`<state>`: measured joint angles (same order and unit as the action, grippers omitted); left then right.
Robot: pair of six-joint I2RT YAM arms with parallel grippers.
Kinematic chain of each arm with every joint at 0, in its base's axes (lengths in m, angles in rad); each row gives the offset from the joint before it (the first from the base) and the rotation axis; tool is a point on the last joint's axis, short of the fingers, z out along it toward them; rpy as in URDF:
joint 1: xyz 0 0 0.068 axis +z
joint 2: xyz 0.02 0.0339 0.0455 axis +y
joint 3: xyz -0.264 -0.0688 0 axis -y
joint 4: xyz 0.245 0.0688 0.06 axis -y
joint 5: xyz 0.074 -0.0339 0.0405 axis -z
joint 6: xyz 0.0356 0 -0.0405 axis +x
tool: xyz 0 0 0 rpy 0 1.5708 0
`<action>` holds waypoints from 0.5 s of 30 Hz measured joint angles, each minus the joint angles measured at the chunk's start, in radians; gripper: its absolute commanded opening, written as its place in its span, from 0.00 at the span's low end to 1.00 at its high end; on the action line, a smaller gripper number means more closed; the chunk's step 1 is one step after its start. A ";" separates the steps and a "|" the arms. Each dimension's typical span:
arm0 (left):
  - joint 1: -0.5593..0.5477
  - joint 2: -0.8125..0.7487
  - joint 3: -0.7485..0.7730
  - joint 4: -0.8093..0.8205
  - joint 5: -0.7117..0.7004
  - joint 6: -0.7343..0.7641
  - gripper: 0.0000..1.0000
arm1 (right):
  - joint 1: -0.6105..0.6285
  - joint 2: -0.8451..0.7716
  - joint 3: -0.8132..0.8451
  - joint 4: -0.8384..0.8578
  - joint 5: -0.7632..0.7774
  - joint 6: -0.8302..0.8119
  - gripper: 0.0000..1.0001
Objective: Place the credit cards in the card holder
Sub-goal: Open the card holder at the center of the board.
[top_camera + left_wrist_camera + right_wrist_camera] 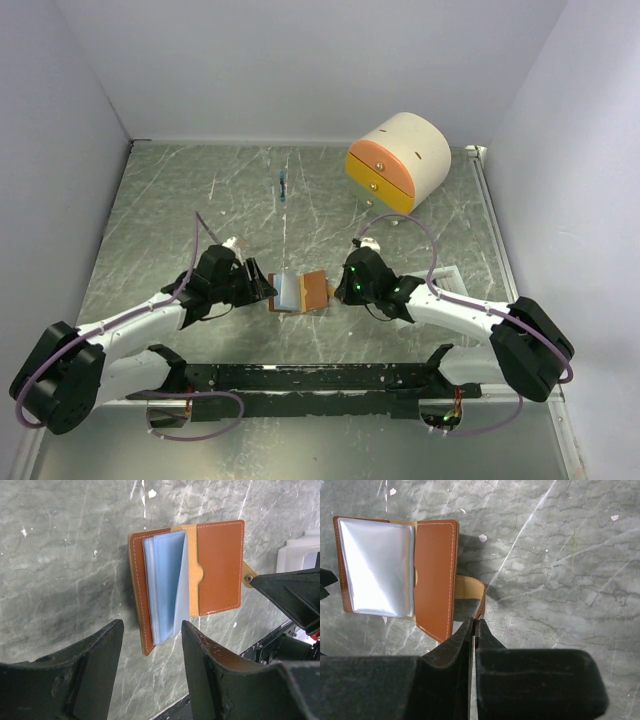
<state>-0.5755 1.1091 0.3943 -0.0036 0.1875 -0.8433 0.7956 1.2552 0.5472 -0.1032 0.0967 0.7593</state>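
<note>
The card holder (220, 570) lies open and flat on the grey marbled worktop (180, 200), right in the centre of the top view, squarely between the two arms. The brown leather flap is on its right half, and the pale blue sleeves fan up a little on the left; whether any card sits inside them, I cannot tell. The right pincer (474, 622) comes in from the right with its fingers pressed together on the end of the strap (470, 587), and the metal snap stud (248, 578) shows just at its tip in the left wrist view. The left pincer (152, 624) hovers at the holder's left edge with its two fingers apart. Nothing sits between them, and the sleeves' lower edge is just beyond the tips. In the upper right of the top view sits a cream-and-orange drawer box (400, 160), well apart from the action. A white tray (295, 555) peeks out beside the right arm, and a thin blue item (284, 187), too small to identify, lies upper centre.
</note>
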 measured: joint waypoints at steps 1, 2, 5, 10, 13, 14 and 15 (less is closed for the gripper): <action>0.004 -0.001 0.000 -0.005 0.000 0.002 0.63 | 0.000 0.000 -0.001 0.000 0.001 0.000 0.00; 0.006 -0.003 0.000 -0.008 0.000 0.004 0.63 | 0.000 0.000 -0.002 0.000 0.001 0.000 0.00; 0.012 -0.014 0.000 -0.011 0.000 0.006 0.63 | 0.000 0.000 -0.005 0.000 0.002 0.000 0.00; 0.021 -0.013 -0.006 0.012 0.002 0.006 0.59 | 0.000 0.000 -0.008 -0.001 0.005 0.000 0.00; 0.043 -0.002 -0.006 0.013 0.010 0.009 0.59 | 0.000 0.000 -0.008 0.000 0.005 0.000 0.00; 0.058 0.000 -0.006 0.014 0.016 0.009 0.59 | 0.000 0.000 -0.009 0.000 0.005 0.000 0.00; 0.073 0.000 -0.008 0.017 0.024 0.009 0.59 | 0.000 0.000 -0.010 0.000 0.005 0.000 0.00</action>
<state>-0.5026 1.1091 0.3866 0.0135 0.2111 -0.8345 0.7956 1.2552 0.5369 -0.1032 0.1017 0.7589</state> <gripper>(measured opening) 0.596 0.017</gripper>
